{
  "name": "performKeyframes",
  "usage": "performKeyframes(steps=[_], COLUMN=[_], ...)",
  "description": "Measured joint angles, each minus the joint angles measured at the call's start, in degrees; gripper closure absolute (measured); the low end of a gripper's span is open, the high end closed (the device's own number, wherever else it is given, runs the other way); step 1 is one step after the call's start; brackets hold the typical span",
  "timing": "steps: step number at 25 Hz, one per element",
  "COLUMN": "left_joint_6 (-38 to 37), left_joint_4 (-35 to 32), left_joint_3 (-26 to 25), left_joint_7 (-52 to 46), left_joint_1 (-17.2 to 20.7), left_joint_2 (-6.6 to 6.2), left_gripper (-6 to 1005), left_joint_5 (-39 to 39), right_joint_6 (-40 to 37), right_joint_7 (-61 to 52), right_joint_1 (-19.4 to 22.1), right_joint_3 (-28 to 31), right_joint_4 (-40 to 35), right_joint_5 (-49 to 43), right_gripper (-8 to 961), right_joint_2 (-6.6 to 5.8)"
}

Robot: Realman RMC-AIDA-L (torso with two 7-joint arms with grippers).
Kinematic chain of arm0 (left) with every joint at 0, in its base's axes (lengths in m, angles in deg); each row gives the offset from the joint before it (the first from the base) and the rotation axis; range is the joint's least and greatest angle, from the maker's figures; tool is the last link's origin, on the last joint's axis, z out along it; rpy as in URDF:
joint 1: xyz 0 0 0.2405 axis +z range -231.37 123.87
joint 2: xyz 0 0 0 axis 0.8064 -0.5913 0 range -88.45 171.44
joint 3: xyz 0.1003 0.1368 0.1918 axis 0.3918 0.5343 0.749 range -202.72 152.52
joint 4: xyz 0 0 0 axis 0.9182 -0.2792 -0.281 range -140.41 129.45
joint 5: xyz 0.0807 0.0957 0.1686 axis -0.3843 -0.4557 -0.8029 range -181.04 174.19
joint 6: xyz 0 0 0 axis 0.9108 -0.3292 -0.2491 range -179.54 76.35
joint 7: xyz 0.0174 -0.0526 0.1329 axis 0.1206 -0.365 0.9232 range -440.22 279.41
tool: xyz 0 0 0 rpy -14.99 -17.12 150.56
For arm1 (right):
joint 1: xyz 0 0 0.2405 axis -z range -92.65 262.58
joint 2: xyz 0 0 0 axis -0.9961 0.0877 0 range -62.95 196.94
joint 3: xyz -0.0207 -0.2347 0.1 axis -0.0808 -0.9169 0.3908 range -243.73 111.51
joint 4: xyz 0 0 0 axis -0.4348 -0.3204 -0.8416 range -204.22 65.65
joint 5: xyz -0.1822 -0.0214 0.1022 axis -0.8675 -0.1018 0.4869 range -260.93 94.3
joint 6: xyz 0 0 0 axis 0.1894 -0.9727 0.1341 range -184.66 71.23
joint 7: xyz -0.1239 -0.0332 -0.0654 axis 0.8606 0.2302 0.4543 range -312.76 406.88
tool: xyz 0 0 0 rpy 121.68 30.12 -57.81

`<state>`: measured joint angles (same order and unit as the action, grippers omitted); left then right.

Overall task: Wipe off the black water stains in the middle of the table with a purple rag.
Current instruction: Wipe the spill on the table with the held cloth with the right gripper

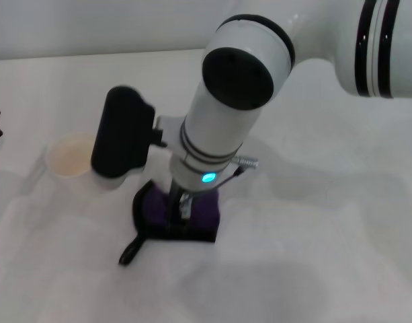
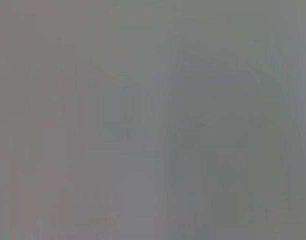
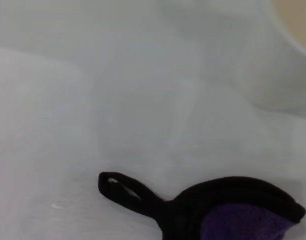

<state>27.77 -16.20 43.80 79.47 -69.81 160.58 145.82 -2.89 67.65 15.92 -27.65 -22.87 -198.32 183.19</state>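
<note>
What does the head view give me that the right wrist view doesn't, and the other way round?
Head view only: the right arm reaching down, its tool on the purple rag, with the whole paper cup beside it on the table. No black water stains show.

Right wrist view only: a close look at the rag's black loop, lying flat on the table.

Both: the rag, its black edging and loop, the white tabletop and part of the cup.

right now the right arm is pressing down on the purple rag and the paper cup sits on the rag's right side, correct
Not quite. The right gripper is down on the purple rag, but the paper cup stands on the rag's left side, toward the robot's left, as the head view shows.
</note>
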Motion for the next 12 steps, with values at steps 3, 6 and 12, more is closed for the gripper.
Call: performKeyframes(steps=[3,6,12], left_joint_6=[0.19,0.24,0.27], left_joint_4=[0.00,0.00,0.00], left_joint_3=[0.00,0.00,0.00], left_joint_7=[0.00,0.00,0.00], left_joint_1=[-0.13,-0.17,0.01], left_joint_2=[0.00,0.00,0.00], left_gripper=[114,114,114], left_joint_5=[0.00,0.00,0.00], right_joint_6=[0.32,0.88,5.27], right_joint_7=[0.39,1.20,6.15], right_joint_1=[0.00,-0.01,-0.29], right_joint_3=[-0.82,-1.23,-1.90], right_joint_4=[1.57,1.99,4.09], right_joint_5=[1.70,3.73,9.78], right_gripper=[880,880,880], right_joint_2=[0.00,0.00,0.00])
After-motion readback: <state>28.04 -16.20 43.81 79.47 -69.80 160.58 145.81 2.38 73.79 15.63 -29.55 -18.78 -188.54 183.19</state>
